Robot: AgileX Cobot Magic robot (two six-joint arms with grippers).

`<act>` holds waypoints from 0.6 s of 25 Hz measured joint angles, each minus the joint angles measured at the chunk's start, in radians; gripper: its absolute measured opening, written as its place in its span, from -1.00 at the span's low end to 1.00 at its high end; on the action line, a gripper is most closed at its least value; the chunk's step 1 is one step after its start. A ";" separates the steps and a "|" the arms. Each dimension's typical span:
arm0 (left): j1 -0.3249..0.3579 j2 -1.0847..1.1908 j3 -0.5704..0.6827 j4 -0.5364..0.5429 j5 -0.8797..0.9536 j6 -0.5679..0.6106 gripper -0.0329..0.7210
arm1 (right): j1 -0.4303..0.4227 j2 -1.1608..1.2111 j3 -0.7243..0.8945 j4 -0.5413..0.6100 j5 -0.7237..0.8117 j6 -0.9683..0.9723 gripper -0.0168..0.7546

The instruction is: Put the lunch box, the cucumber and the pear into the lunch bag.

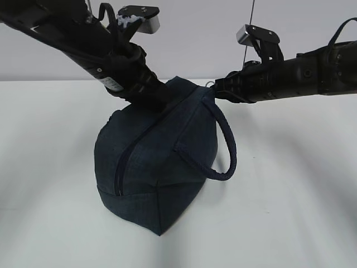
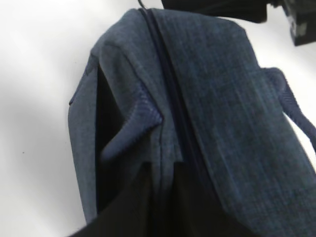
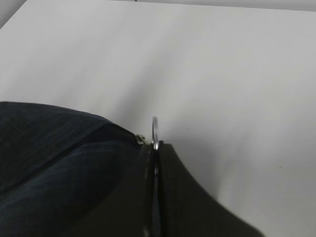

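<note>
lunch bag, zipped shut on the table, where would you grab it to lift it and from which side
Take the loop handle on the lunch bag. It stands clear of the fabric as an open loop on the side facing the right gripper, so come from the right. That gripper is shut on the zipper ring.

Dark navy, faintly checked lunch bag (image 1: 162, 167) on white table (image 1: 290, 212), perhaps silver ring (image 3: 155, 132)
</note>
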 joint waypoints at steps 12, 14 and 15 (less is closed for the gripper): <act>0.000 -0.040 0.000 0.009 0.056 -0.001 -0.91 | -0.009 0.000 0.000 0.018 0.006 -0.005 -0.96; 0.000 -0.053 0.000 0.012 0.068 -0.001 -0.91 | -0.013 0.000 0.000 0.022 0.006 -0.005 -0.96; 0.000 -0.060 0.000 0.012 0.071 -0.001 -0.91 | -0.016 0.000 0.000 0.025 0.006 -0.005 -0.96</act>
